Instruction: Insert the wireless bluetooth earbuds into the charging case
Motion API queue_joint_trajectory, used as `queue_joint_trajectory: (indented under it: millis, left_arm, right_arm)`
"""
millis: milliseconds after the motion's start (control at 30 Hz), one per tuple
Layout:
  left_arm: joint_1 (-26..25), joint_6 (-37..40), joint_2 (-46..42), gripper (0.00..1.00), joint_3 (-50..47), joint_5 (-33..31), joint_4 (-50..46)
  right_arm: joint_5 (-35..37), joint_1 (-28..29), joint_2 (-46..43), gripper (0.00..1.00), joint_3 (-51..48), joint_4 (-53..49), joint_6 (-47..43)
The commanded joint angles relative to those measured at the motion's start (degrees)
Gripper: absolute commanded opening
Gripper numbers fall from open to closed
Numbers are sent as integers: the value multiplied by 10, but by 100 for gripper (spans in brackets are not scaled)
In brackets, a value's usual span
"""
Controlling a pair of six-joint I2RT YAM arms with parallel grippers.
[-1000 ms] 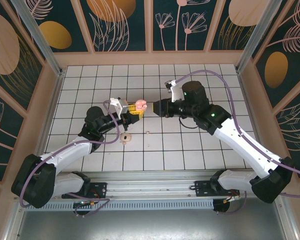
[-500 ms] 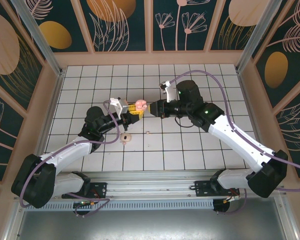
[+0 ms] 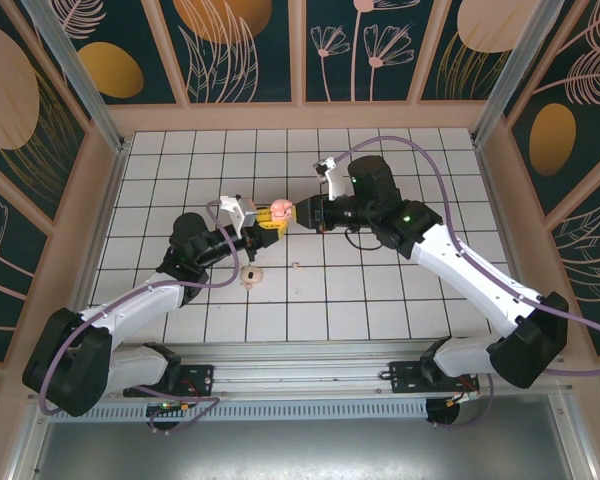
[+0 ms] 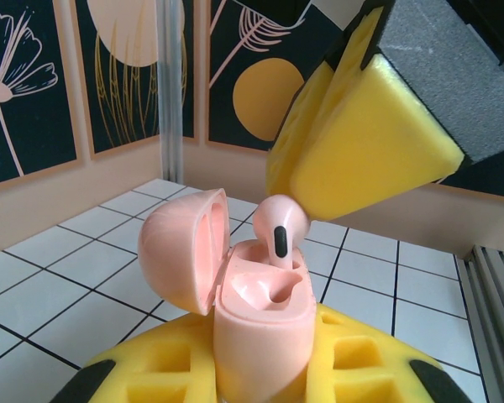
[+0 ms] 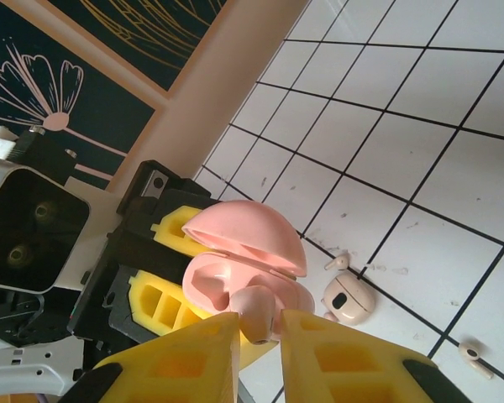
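My left gripper (image 4: 260, 374) is shut on a pink charging case (image 4: 262, 315), held upright with its lid (image 4: 183, 248) swung open to the left. A pink earbud (image 4: 277, 228) stands with its stem in the case's far socket, and the near socket is bare. My right gripper (image 5: 260, 332) is shut on that earbud (image 5: 257, 311), its yellow fingers (image 4: 361, 126) reaching in from above. From overhead, the case (image 3: 280, 211) sits between the left gripper (image 3: 264, 222) and the right gripper (image 3: 299, 213) above the tiled floor. Two small whitish earbuds (image 5: 337, 261) (image 5: 472, 353) lie loose on the tiles.
A small beige closed case (image 5: 348, 298) rests on the white tiled floor (image 3: 380, 290), just below the grippers (image 3: 251, 277). Patterned wooden walls (image 3: 300, 115) ring the floor. Both arms meet near the floor's middle.
The right arm has swung its elbow left and pushed its gripper closer to the case. Its fingers have narrowed onto the earbud. The left arm and the case have stayed still.
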Motion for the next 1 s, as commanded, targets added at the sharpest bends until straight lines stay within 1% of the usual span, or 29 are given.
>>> queue_joint_trajectory:
  millis: [0, 367, 500, 633, 700, 967]
  left_arm:
    - [-3, -2, -13, 8, 18, 5, 19]
    - [-3, 1, -13, 8, 16, 4, 18]
    - [-2, 4, -14, 8, 16, 5, 15]
    - [-2, 19, -18, 8, 20, 5, 2]
    - [-3, 20, -17, 8, 22, 6, -1]
    - [-3, 17, -22, 8, 17, 8, 0]
  right_arm:
    - [-2, 5, 8, 21, 20, 14, -5]
    - [-5, 14, 14, 20, 36, -2, -9]
    - [11, 11, -12, 28, 29, 4, -3]
    - [5, 8, -34, 29, 15, 35, 18]
    - [6, 9, -32, 28, 18, 34, 22]
    - [6, 14, -4, 20, 26, 21, 19]
